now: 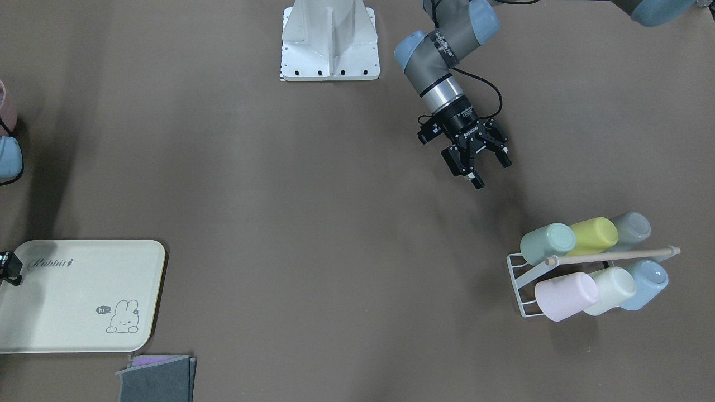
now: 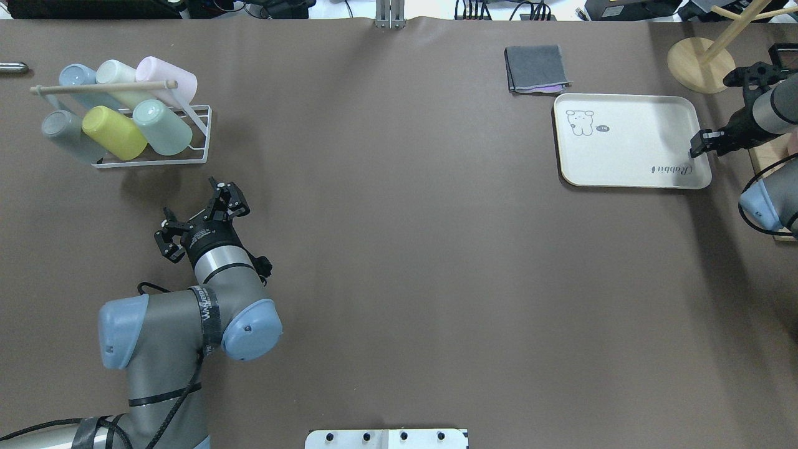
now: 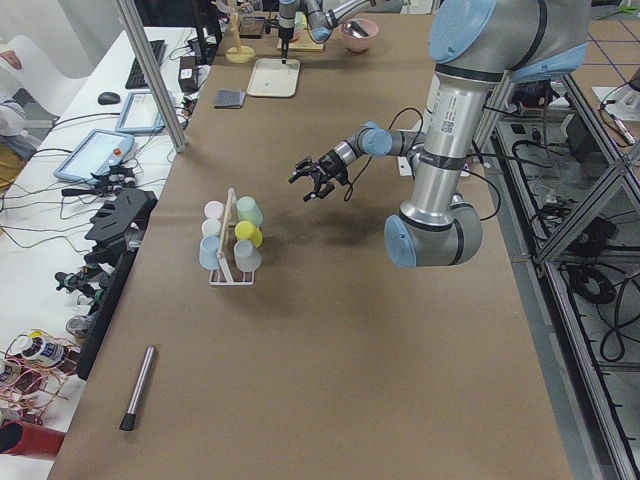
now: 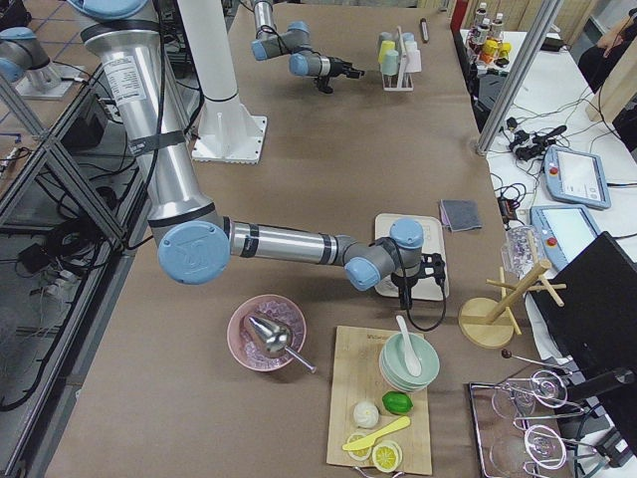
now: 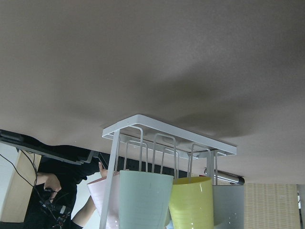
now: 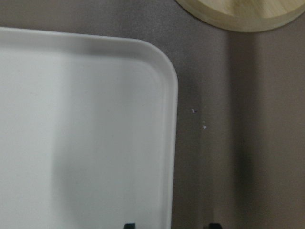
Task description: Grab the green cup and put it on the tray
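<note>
The green cup (image 1: 550, 243) stands upside down in the upper row of a white wire rack (image 1: 518, 279), next to a yellow-green cup (image 1: 593, 234). It also shows in the overhead view (image 2: 161, 126) and in the left wrist view (image 5: 143, 198). My left gripper (image 1: 491, 174) is open and empty, above the table a short way from the rack and pointing at it (image 2: 194, 211). The cream tray (image 1: 67, 296) lies at the far end of the table (image 2: 629, 149). My right gripper (image 2: 695, 151) hangs over the tray's corner (image 6: 162, 95), its fingertips apart and empty.
The rack also holds pink (image 1: 564, 296), cream-white (image 1: 611, 289), blue (image 1: 645, 283) and grey (image 1: 631, 229) cups under a wooden rod (image 1: 614, 255). A folded grey cloth (image 2: 536, 68) and a wooden stand base (image 2: 699, 64) lie by the tray. The robot's white base plate (image 1: 329, 42) is at the table's edge.
</note>
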